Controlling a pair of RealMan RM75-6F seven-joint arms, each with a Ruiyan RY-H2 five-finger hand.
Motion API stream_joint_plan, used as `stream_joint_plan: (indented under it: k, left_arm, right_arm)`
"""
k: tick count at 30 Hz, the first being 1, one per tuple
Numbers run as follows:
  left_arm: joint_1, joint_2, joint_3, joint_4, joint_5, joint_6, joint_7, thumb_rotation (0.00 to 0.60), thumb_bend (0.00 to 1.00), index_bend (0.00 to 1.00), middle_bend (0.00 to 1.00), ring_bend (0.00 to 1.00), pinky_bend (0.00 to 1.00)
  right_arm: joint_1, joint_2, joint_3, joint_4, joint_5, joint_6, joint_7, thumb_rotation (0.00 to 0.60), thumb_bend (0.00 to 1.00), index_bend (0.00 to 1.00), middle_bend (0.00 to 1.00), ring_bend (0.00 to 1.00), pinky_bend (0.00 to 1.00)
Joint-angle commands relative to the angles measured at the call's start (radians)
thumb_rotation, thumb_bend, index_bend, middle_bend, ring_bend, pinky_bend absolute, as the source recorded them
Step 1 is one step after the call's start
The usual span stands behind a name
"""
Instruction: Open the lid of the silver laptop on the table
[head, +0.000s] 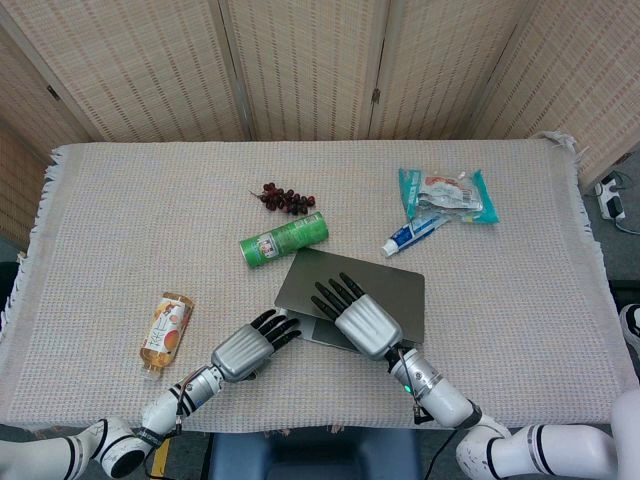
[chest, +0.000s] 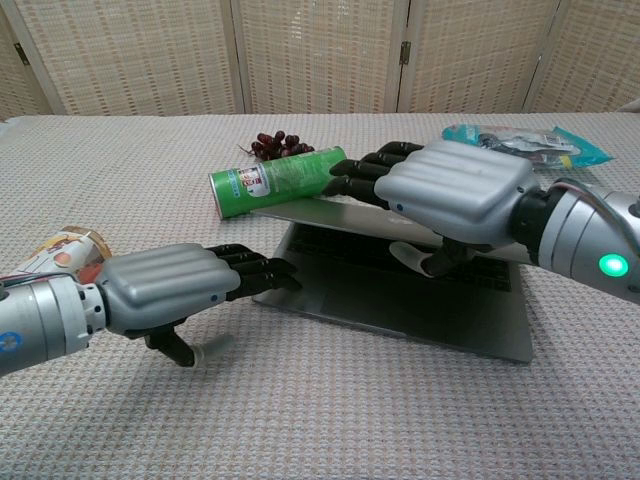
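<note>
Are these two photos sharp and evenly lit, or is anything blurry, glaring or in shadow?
Head view: even, soft light, sharp throughout, no glare on the silver laptop. Chest view: also sharp; the raised lid shades the keyboard, the left hand casts a faint shadow on the cloth, and a green light glows on the right wrist.

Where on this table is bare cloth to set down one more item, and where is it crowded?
Bare cloth: the far left of the table, beyond the juice bottle and left of the grapes; also the near right, right of the laptop. Crowded: the middle, where the green can, toothpaste tube, snack bag, left hand and right hand gather.
</note>
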Motion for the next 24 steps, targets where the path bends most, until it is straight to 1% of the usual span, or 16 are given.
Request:
stream_joint_plan:
  k: [1,14,20,24]
  left_arm:
    - [-0.027,-0.035,-0.011,0.014,-0.034,-0.02,0.054,0.6,0.6,0.01,0.0,0.0,0.0]
    - [-0.082,-0.13,0.0,0.061,-0.123,-0.058,0.189,0.6,0.61,0.0,0.0,0.0,0.0]
    - [-0.093,-0.144,-0.001,0.067,-0.18,-0.071,0.223,0.6,0.61,0.0,0.01,0.0,0.0]
    - [-0.103,-0.14,0.001,0.059,-0.221,-0.082,0.244,0.6,0.61,0.0,0.05,0.0,0.0]
  right_arm:
    - [0.003,-0.001,-0.001,0.001,0.001,0.003,0.002,0.6,0.59,0.0,0.0,0.0,0.0]
    - [0.006,-0.005,-0.018,0.008,0.001,0.025,0.016,0.6,0.59,0.0,0.0,0.0,0.0]
    - [0.004,-0.006,-0.026,0.01,0.0,0.033,0.021,0.6,0.59,0.0,0.0,0.0,0.0]
    - [0.005,-0.01,-0.032,0.021,0.008,0.031,0.021,0.6,0.59,0.0,0.0,0.0,0.0]
